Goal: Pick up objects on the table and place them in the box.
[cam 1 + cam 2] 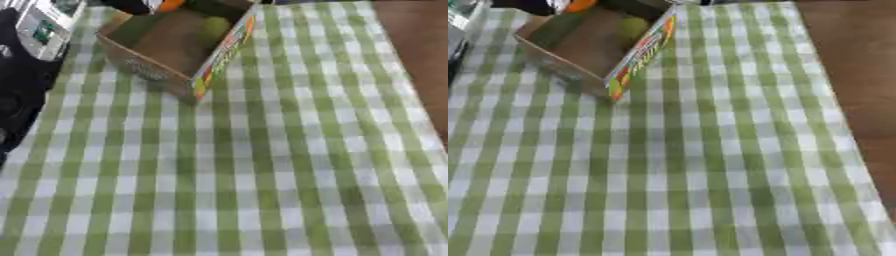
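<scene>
the box (179, 47) holds a green thing (213, 26), the cloth (262, 175) lies bare, so the task seems nearly done; neither hand shows in full, so their state is unknown.

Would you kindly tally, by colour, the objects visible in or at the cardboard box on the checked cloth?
Cardboard box: 1
Green rounded object inside the box: 1
Orange object at the box's far edge, cut off by the picture: 1
Total: 3
No loose object shows on the green-and-white checked cloth, and a robot hand is partly in view.
</scene>
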Motion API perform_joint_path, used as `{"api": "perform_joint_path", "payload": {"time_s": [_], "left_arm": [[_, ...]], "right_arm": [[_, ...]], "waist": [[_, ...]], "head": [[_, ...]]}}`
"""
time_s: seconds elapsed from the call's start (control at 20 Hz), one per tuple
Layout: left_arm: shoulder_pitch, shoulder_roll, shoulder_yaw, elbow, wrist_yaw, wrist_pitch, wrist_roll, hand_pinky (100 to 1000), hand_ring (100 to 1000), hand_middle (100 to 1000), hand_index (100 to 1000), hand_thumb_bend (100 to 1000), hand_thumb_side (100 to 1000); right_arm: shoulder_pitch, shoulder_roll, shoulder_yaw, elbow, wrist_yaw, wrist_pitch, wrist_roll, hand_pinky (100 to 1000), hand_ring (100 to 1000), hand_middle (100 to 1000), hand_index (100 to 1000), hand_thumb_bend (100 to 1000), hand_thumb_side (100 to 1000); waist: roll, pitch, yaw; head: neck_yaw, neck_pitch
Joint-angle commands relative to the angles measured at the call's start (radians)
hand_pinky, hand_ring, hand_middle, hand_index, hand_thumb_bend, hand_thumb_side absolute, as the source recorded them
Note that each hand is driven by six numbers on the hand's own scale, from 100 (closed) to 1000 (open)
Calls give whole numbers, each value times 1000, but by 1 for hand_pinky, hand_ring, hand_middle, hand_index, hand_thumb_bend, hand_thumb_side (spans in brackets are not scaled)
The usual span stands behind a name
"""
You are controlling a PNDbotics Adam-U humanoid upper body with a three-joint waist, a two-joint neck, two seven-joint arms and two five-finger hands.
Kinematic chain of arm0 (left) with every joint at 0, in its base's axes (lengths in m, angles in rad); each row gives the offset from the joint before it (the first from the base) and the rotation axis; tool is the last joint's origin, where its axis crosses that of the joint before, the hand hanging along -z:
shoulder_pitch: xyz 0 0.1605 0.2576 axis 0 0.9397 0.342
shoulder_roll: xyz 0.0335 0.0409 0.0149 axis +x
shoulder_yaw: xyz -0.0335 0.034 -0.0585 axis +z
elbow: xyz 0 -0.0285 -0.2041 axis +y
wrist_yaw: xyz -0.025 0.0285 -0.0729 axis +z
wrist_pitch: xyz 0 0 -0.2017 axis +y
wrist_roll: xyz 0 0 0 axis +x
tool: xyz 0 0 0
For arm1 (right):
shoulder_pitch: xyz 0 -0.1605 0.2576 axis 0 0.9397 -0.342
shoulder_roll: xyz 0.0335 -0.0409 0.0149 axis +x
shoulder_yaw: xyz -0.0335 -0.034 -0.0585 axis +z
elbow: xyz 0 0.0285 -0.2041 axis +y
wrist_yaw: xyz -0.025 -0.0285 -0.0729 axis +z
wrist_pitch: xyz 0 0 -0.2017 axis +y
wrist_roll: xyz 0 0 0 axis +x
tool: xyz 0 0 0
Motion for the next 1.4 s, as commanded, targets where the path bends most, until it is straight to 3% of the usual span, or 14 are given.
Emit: {"api": "perform_joint_path", "payload": {"time_s": [0.05,0.4,0.55,0.6,0.7,0.75,0.95,1.2,1.3,1.35,1.4], "left_arm": [[-22,-13,17,68,-37,-55,39,625,586,593,742,100,168],[-10,-35,32,170,-113,-92,55,651,612,613,760,100,159],[-6,-35,35,185,-143,-85,40,700,676,676,839,259,215],[-5,-36,35,187,-151,-82,32,704,682,681,844,271,220],[-4,-34,35,182,-165,-75,21,779,766,765,903,486,357],[-4,-33,35,177,-175,-70,20,794,782,780,915,550,400],[-6,-30,43,155,-200,-36,47,817,815,809,936,631,459],[-7,-26,51,116,-162,-3,83,810,817,809,936,575,466],[-6,-20,55,86,-133,11,92,801,810,800,926,457,444],[-4,-15,59,62,-110,21,103,782,793,779,906,258,379],[-1,-7,64,29,-82,36,124,768,780,767,895,172,341]], "right_arm": [[-18,-10,-3,-16,-13,-1,5,819,789,564,877,100,523],[-23,-4,-4,-16,-19,-1,8,819,791,565,877,100,524],[-22,-3,-5,-16,-19,0,8,820,791,565,877,100,524],[-22,-3,-5,-16,-20,0,8,820,792,565,877,100,524],[-21,-3,-5,-16,-20,1,8,820,793,565,877,100,524],[-21,-3,-5,-16,-20,1,8,820,793,565,877,100,524],[-20,-2,-4,-16,-21,1,9,820,793,565,878,100,524],[-18,-3,-5,-16,-21,2,8,820,793,566,877,100,524],[-16,-6,-6,-16,-20,2,7,820,792,566,877,100,524],[-15,-8,-6,-16,-20,2,7,820,791,567,877,100,524],[-14,-9,-7,-16,-19,2,6,820,790,567,877,100,524]], "waist": [[-3,-18,-4],[-3,-16,-8],[-2,-17,-6],[-2,-18,-6],[-2,-19,-4],[-2,-19,-4],[-2,-21,-2],[0,-24,1],[1,-26,4],[2,-27,7],[2,-28,10]], "head": [[4,-14],[5,-10],[5,-7],[4,-7],[4,-6],[4,-5],[4,-4],[3,-2],[-1,1],[-3,3],[-5,5]]}}
